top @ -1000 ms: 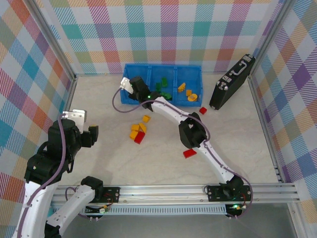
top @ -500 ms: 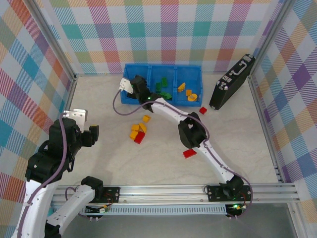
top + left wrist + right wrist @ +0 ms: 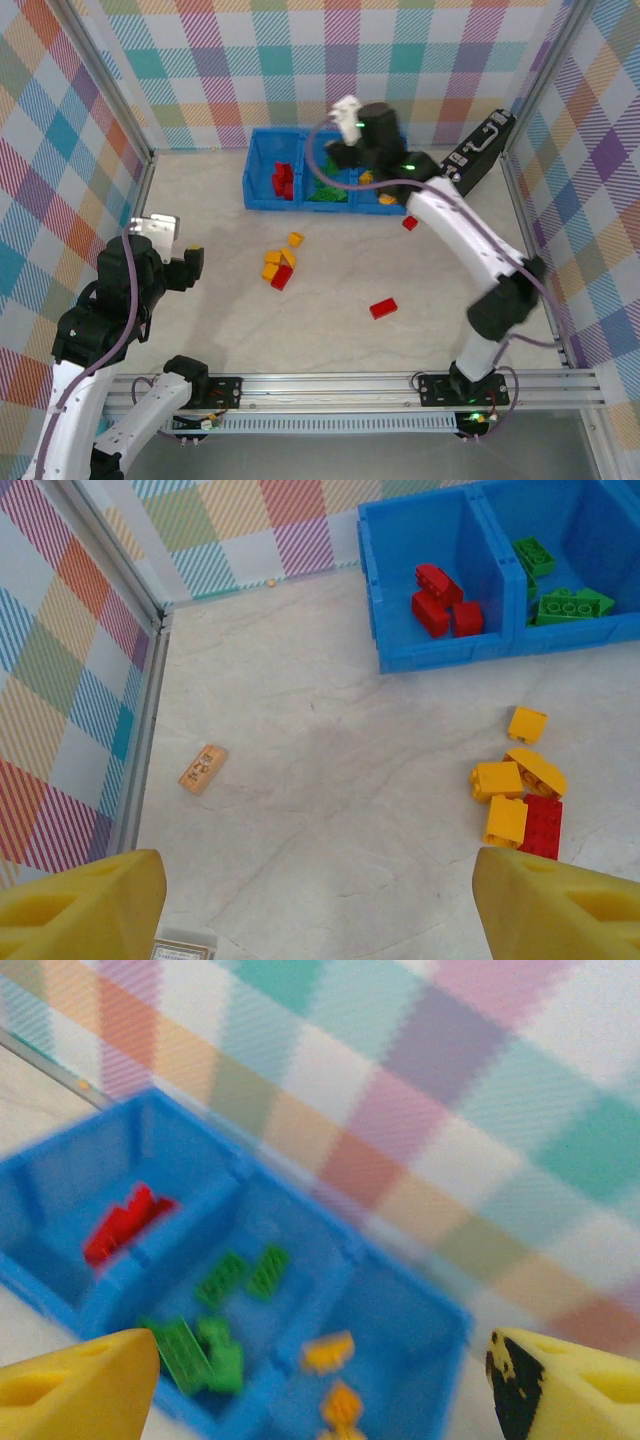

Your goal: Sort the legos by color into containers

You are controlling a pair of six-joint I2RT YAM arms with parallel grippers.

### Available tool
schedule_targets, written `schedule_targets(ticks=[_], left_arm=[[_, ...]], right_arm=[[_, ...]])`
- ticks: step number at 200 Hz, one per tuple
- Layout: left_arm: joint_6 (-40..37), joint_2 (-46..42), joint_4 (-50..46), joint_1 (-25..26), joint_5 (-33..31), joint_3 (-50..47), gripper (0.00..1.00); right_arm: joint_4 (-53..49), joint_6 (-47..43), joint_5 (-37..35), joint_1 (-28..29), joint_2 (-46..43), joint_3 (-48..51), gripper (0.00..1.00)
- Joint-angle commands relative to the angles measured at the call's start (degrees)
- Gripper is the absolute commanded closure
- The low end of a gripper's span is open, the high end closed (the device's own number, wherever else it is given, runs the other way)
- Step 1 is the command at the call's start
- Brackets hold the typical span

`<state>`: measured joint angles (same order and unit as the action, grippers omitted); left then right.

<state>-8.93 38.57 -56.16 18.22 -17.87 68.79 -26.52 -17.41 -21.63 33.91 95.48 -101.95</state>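
step: between picks | my right claw (image 3: 320,1362) released, empty, over tray (image 3: 300,206) | next: reach loose legos (image 3: 278,266) before tray, clench one

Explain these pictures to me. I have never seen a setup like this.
Two robot arms are bolted at the near edge of a table. The overhead picture looks down from behind them. The other two come from a camera on each wrist, and the yellow shapes in their bottom corners are that arm's own fingertips. The left claw hangs high at the left, and the right claw hangs high by a blue tray. Both are open and hold nothing. The tray holds red bricks, green bricks and orange bricks, each colour in its own compartment. Loose on the table lie a yellow-and-red cluster and two single red bricks. A black case stands at the right.
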Motion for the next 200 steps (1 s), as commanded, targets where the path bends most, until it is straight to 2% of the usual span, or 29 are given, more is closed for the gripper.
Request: schedule_targets(ticks=[1, 26, 39, 60, 126, 200], left_arm=[[-1.6, -0.03, 2.11, -0.34, 0.69, -0.2, 0.17], [-1.62, 0.7, 2.32, -0.29, 1.11, -0.58, 0.17], [-1.36, 1.0, 2.37, -0.29, 1.0, -0.84, 0.16], [-0.52, 2.31, 1.49, -0.28, -1.93, -1.12, 0.15], [0.05, 3.91, 1.4, -0.37, -1.25, -1.9, 0.14], [0.23, 6.16, 1.92, -0.38, -0.76, -2.31, 0.14]], right_arm=[[-12.81, 5.17, 7.86, -1.65, -3.06, 11.79, 0.13], [-18.78, 8.23, 12.82, -6.02, -6.36, 16.66, 0.15], [-17.65, 13.15, 11.52, -8.93, -7.39, 20.15, 0.21], [-15.17, 20.17, 17.03, -14.93, -7.18, 25.68, 0.28], [-10.65, 27.16, 22.05, -24.09, -1.7, 30.56, 0.28], [-7.8, 29.16, 24.26, -28.13, 5.22, 28.33, 0.25]])
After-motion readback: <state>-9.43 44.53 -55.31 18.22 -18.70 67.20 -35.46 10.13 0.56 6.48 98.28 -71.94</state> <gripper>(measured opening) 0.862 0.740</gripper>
